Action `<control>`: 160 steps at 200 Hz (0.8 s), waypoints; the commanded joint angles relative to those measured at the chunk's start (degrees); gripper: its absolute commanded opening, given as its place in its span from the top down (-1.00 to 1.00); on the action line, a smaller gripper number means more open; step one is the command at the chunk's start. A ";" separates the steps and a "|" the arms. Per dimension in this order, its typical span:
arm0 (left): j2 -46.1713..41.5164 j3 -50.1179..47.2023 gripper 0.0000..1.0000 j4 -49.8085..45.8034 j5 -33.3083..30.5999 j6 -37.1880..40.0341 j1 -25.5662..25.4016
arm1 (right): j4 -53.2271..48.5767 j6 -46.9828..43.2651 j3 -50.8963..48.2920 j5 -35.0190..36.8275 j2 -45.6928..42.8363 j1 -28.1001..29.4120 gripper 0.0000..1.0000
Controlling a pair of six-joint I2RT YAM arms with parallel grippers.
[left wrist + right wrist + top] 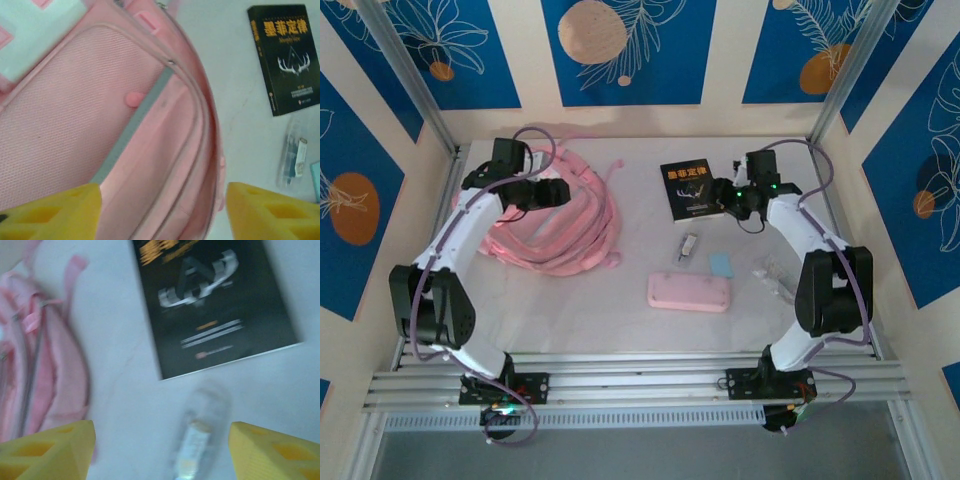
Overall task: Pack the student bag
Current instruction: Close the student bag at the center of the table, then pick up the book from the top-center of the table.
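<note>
The pink student bag [565,225] lies on the left half of the table with its main compartment zipped shut. My left gripper [556,192] hovers over its outer face, jaws open and empty; in the left wrist view the yellow fingertips [50,212] frame the bag's zipper edge and pink fabric [150,150]. My right gripper [720,196] hangs open at the right edge of a black book [689,188]. Through the right wrist camera, the book [215,305] lies ahead, a small clear packet [200,440] sits between the open fingers below, and the bag [40,375] is at left.
A flat pink pencil case [689,292] lies near the front centre. A small blue eraser [721,264] and the clear packet [688,245] sit behind it. A clear plastic item [775,272] rests by the right arm. Frame posts and walls ring the table.
</note>
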 commanded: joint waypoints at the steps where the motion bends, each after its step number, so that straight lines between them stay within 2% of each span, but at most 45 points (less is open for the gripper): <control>1: -2.38 -1.47 -0.95 5.13 -2.43 -4.14 -4.46 | -3.95 -5.03 3.40 4.24 4.74 -2.62 -0.43; 45: -0.16 -4.32 -1.00 17.02 -7.44 -10.60 -13.32 | -5.57 -8.24 13.63 3.95 17.47 -4.99 -0.44; 77: 5.52 -4.41 -1.00 23.91 -6.26 -14.52 -17.60 | -8.13 -9.54 21.66 0.45 25.48 -4.89 -0.43; 120: 13.85 -2.33 -1.00 31.26 -2.87 -17.94 -20.52 | -10.41 -10.29 27.96 -4.71 32.08 -3.89 -0.41; 160: 20.64 -0.25 -0.99 38.68 -0.63 -21.33 -21.72 | -9.50 -10.05 27.95 -9.13 31.92 -2.33 -0.38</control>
